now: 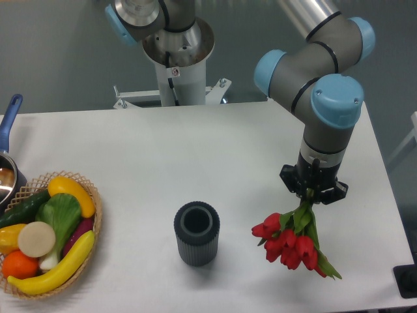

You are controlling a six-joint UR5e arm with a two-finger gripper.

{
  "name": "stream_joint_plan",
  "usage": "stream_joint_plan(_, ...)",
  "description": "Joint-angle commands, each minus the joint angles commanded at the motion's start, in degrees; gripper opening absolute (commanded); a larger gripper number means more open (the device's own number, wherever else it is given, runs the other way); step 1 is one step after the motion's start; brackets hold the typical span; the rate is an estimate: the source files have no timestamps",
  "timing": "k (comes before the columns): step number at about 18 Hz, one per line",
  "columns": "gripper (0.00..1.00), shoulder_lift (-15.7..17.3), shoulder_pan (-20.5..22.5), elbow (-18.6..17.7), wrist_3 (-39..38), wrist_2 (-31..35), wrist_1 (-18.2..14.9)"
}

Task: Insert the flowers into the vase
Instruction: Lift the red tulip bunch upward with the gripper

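The flowers (290, 242) are a bunch of red tulips with green stems and leaves, hanging blooms-down at the right of the table. My gripper (313, 191) is shut on the stems at the top of the bunch; whether the blooms touch the tabletop is unclear. The vase (197, 233), a short dark grey ribbed cylinder with a thick rim, stands upright and empty at the front centre, well to the left of the flowers.
A wicker basket (91, 193) of toy vegetables and fruit sits at the front left. A pot with a blue handle (9, 117) is at the left edge. The arm's base column (177, 72) stands behind the table. A dark object (407, 280) is at the right front corner.
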Motion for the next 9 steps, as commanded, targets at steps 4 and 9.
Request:
stream_joint_plan(4, 0.0, 0.4, 0.1, 0.3, 0.0, -0.8, 0.5)
stream_joint_plan(9, 0.0, 1.4, 0.3, 2.6, -0.8, -8.6, 1.9)
